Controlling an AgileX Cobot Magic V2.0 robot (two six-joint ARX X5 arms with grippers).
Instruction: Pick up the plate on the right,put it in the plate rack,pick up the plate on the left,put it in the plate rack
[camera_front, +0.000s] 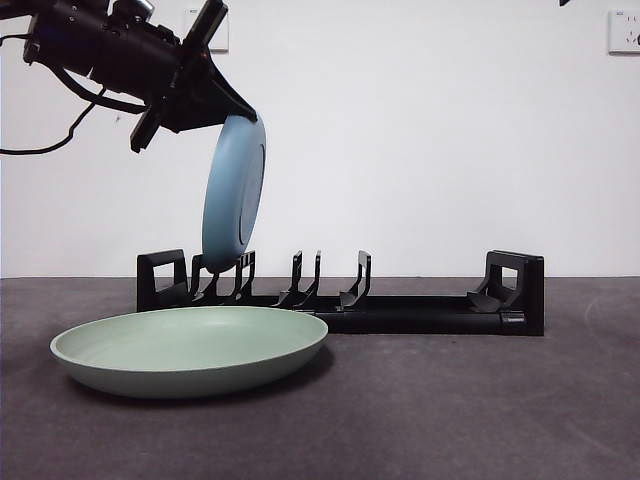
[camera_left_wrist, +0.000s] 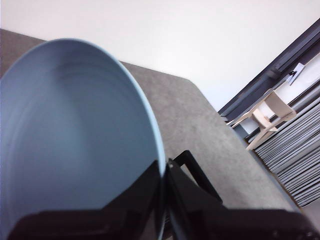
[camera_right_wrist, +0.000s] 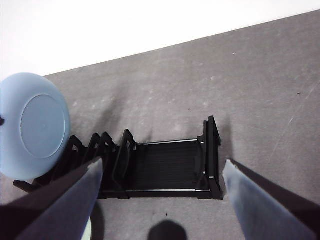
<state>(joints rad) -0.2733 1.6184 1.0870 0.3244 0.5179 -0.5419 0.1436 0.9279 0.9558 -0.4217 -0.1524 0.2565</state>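
My left gripper (camera_front: 236, 110) comes in from the upper left, shut on the top rim of a light blue plate (camera_front: 235, 190). The plate stands on edge, slightly tilted, with its lower rim down among the leftmost prongs of the long black plate rack (camera_front: 400, 312). The left wrist view is filled by the blue plate (camera_left_wrist: 75, 140), with the left gripper (camera_left_wrist: 164, 172) pinching its rim. A pale green plate (camera_front: 190, 350) lies flat on the table in front of the rack's left half. My right gripper (camera_right_wrist: 162, 167) waits open high at the far right, past the plate rack's right end.
The dark grey table (camera_front: 480, 400) runs back to a white wall with a socket (camera_front: 625, 30). A wooden chair (camera_left_wrist: 270, 112) and stacked panels stand beyond the table's far edge. A small black tip (camera_front: 565, 3) of the waiting arm shows at the top.
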